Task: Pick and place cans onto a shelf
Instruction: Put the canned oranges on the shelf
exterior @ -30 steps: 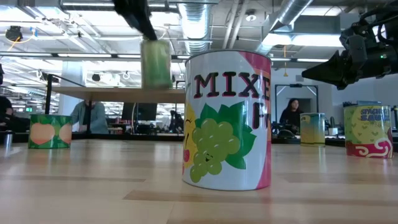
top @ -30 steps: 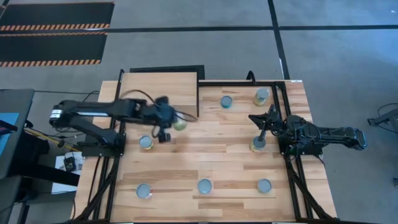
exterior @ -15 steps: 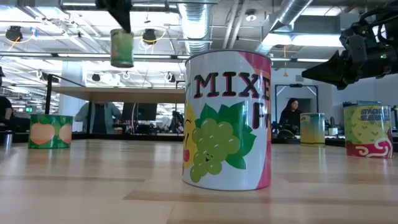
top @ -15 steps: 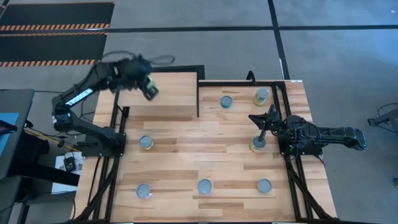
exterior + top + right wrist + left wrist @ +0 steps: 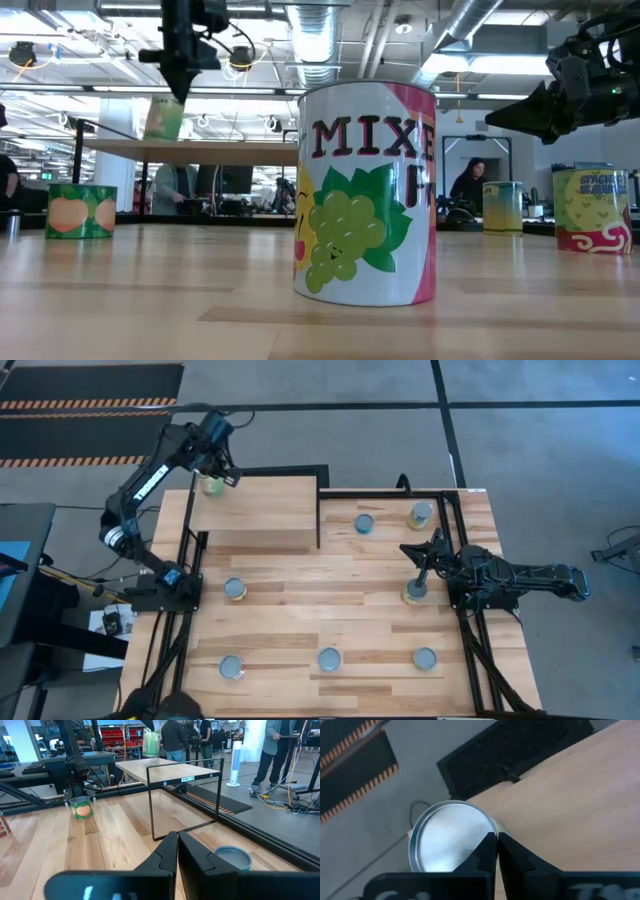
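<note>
The left gripper [image 5: 213, 478], fingers clamped on a green can [image 5: 211, 484], holds it at the shelf's [image 5: 262, 510] far left corner, while the right gripper [image 5: 417, 582], fingers nearly together, hangs over a can [image 5: 412, 595] near the surface's [image 5: 330, 610] right edge.

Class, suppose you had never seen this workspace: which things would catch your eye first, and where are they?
The low view is dominated by a big "MIXE…" can standing on the table close to the camera. From above, the left gripper holds a green can at the shelf's far left corner. The right gripper hovers over a can at the table's right side.
</note>
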Motion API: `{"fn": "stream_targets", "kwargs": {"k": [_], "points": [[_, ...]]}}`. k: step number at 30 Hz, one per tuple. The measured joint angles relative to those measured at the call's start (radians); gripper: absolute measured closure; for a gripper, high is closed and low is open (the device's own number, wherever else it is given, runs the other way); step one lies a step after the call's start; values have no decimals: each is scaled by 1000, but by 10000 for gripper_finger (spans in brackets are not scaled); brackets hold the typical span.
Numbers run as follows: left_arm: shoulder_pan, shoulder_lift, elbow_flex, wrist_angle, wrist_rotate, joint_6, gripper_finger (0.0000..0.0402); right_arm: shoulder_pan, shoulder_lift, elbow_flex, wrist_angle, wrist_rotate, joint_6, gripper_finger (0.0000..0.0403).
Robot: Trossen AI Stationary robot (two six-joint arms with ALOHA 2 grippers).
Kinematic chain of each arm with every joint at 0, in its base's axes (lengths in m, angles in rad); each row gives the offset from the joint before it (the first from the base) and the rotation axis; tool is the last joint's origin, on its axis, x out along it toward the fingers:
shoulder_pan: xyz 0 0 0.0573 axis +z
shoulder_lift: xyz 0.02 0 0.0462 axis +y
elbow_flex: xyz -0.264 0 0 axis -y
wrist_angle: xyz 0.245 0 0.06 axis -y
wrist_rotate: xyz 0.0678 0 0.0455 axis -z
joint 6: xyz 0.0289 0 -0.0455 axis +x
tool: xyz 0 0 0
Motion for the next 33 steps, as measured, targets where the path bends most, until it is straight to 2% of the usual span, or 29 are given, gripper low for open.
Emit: {"fn": "stream_targets", "kwargs": {"k": [7, 12, 25, 33], "points": [[-36, 29, 0, 50, 32, -64, 401, 0, 0, 0, 0, 0, 0, 363], [-24, 32, 0, 48, 2, -100, 401, 0, 0, 0, 0, 0, 0, 363], [-3, 37, -3, 75, -12, -107, 401, 0, 0, 0, 0, 0, 0, 363], [5, 31, -62, 110, -25, -118, 401, 0, 0, 0, 0, 0, 0, 363]]}}
